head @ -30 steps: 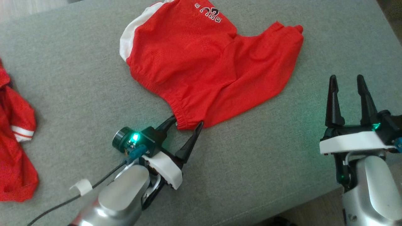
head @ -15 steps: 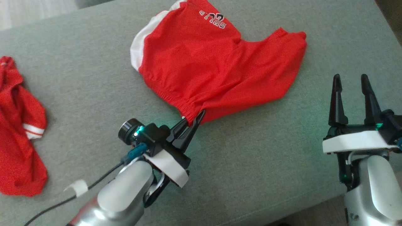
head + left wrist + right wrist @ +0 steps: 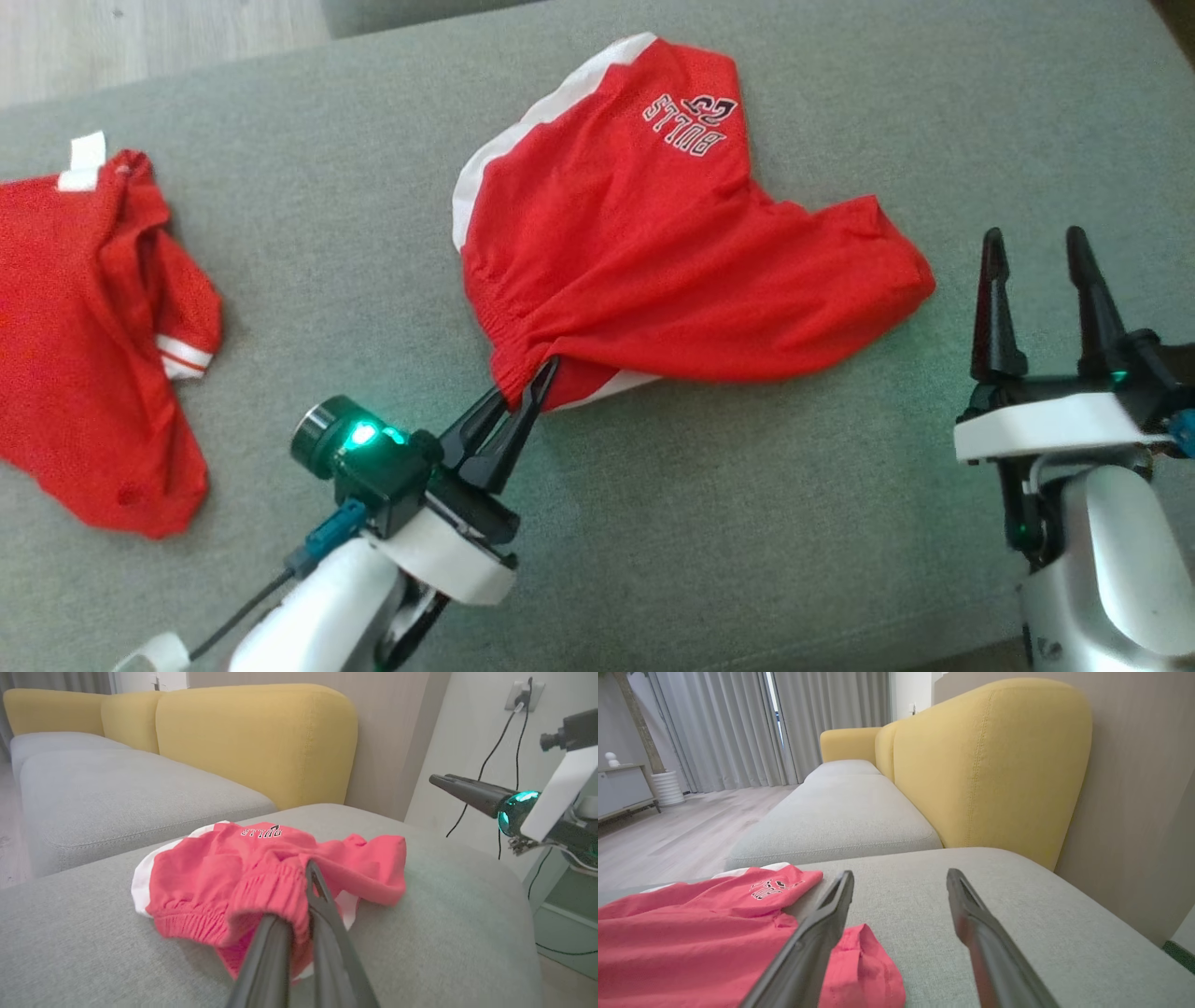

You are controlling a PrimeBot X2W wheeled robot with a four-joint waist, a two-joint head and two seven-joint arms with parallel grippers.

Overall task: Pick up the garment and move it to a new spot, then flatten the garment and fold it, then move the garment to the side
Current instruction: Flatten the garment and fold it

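The garment (image 3: 653, 252) is a pair of red shorts with a white side stripe and a black-and-white logo, lying rumpled on the grey cushion (image 3: 728, 523). My left gripper (image 3: 534, 385) is shut on the garment's elastic waistband at its near corner, which is lifted a little. In the left wrist view the gathered waistband of the garment (image 3: 252, 877) is pinched between the left gripper's (image 3: 310, 870) fingers. My right gripper (image 3: 1032, 247) stands open just right of the shorts, holding nothing. The right gripper (image 3: 899, 877) hovers over bare cushion beside the garment (image 3: 691, 933).
A second red piece of clothing (image 3: 84, 336) with white trim lies on the cushion at the far left. A yellow sofa back (image 3: 990, 760) and more grey seat cushions (image 3: 840, 816) stand beyond. The cushion's near edge runs by my right arm; wooden floor (image 3: 140, 42) shows at the top left.
My left gripper has closed on the waistband corner and pulled it up and toward me, bunching the shorts. The head camera has shifted too, so the whole scene sits differently. The right gripper stays open.
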